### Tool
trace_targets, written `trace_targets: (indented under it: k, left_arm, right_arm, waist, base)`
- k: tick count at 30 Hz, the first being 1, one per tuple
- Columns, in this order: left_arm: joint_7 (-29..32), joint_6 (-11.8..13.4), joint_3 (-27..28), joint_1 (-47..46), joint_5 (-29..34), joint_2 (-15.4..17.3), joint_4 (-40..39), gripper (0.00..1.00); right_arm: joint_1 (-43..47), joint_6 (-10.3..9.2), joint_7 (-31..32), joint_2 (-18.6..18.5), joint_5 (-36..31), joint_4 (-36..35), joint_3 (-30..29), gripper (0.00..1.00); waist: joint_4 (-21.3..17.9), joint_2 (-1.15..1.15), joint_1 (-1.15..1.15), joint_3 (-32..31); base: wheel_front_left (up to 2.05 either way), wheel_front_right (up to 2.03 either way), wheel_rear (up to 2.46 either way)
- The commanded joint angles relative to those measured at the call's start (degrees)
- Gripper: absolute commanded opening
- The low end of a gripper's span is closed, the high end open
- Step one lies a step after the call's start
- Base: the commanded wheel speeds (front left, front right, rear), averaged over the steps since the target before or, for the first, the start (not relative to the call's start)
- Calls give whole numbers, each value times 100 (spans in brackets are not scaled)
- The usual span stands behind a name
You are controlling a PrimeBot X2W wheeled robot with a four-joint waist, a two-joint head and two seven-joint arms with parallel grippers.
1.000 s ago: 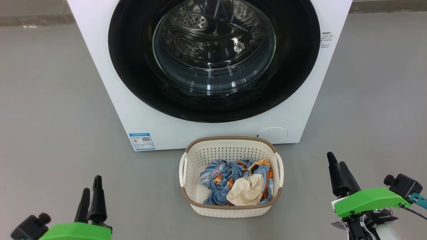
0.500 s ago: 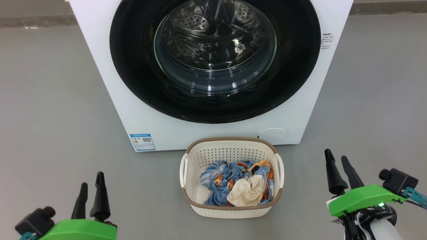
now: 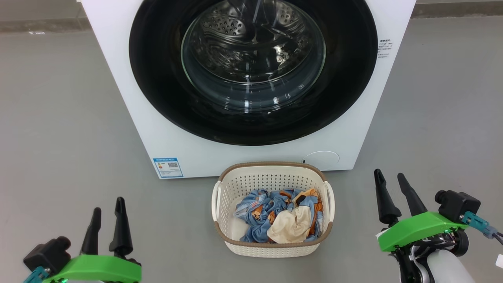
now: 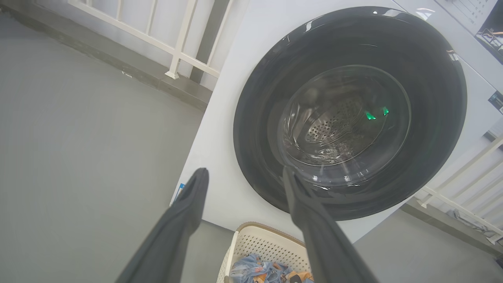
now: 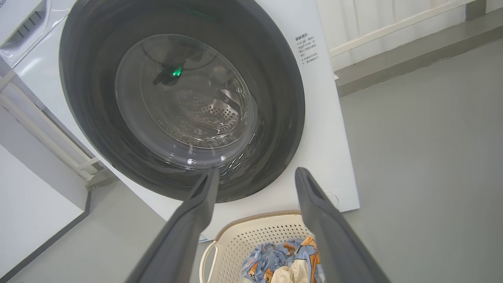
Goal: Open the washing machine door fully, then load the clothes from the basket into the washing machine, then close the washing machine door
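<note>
Currently: washing machine [image 3: 118,78], a white box, fills the upper centre of the head view and stands on the grey floor [image 3: 59,137]. The washing machine door [image 3: 157,98] is closed flush on its front, with a wide glossy black rim and a bulging clear glass centre; the perforated steel drum [image 3: 235,27] shows through the glass. Basket [image 3: 271,173] is on the floor just in front, lower centre: cream perforated walls, brown rim, two side handles. In it lie the clothes [image 3: 259,212], crumpled light blue with orange print, a cream piece on top at right. Blue sticker [image 3: 167,167] is at the machine's lower-left corner. Left gripper [image 3: 108,205] is at lower left, fingers spread, holding nothing. Right gripper [image 3: 389,173] is at lower right, the same; both are well apart from the basket.
</note>
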Motion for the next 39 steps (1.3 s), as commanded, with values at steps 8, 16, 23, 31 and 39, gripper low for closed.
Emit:
trace_targets:
  k: [8,16,23,31,39]
  left_arm:
    - [-189,29,97,-321,564,161,-53,100]
    - [-327,31,78,-410,1012,194,-26,100]
    - [-447,7,70,-490,1384,207,-10,100]
    - [-534,14,73,-540,1709,210,8,100]
    - [-534,10,113,-563,1736,192,43,100]
  right_arm:
    - [-374,30,-222,-38,-627,-59,219,100]
    - [-495,31,-358,-45,-1135,12,305,100]
    - [-582,33,-476,-52,-1560,50,393,100]
    - [-639,34,-562,-57,-1869,81,461,100]
    - [-653,34,-562,-57,-1847,64,449,100]
  waist:
    - [15,0,0,10]
    - [20,0,0,41]
    - [28,0,0,57]
    - [42,0,0,61]
    - [46,0,0,95]
  base:
    - [0,0,0]
    - [0,0,0]
    - [0,0,0]
    - [0,0,0]
    - [0,0,0]
